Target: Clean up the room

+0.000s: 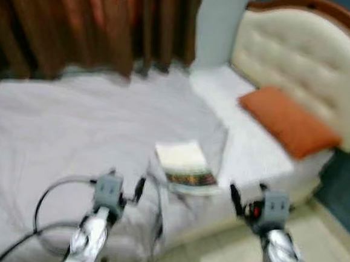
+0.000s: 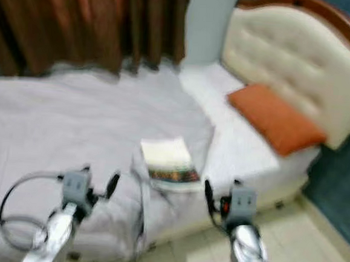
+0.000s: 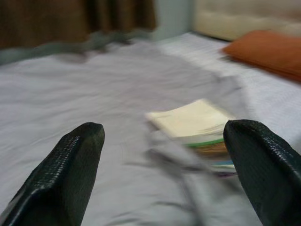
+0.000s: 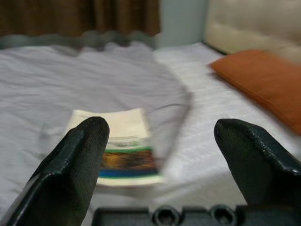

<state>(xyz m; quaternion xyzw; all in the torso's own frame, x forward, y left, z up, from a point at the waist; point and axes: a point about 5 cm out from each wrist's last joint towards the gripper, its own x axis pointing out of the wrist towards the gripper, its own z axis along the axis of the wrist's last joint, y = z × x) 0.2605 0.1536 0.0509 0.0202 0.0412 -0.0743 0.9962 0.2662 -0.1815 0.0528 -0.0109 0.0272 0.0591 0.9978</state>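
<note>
A book [image 1: 184, 164] with a cream cover and a colourful lower band lies on the grey bedspread [image 1: 72, 123] near the bed's front edge. My left gripper [image 1: 125, 191] is raised over the bedspread just left of the book, fingers [image 3: 70, 169] wide apart. My right gripper [image 1: 245, 200] hovers at the bed's edge to the right of the book [image 4: 122, 146], open as well, holding nothing. An orange pillow [image 1: 288, 122] rests at the head of the bed on the white sheet. All views are blurred.
A padded cream headboard [image 1: 307, 62] with a wooden rim stands at the right. Brown curtains [image 1: 80, 20] hang behind the bed. Pale floor tiles [image 1: 226, 256] run along the bed's near side, and a teal wall is at the far right.
</note>
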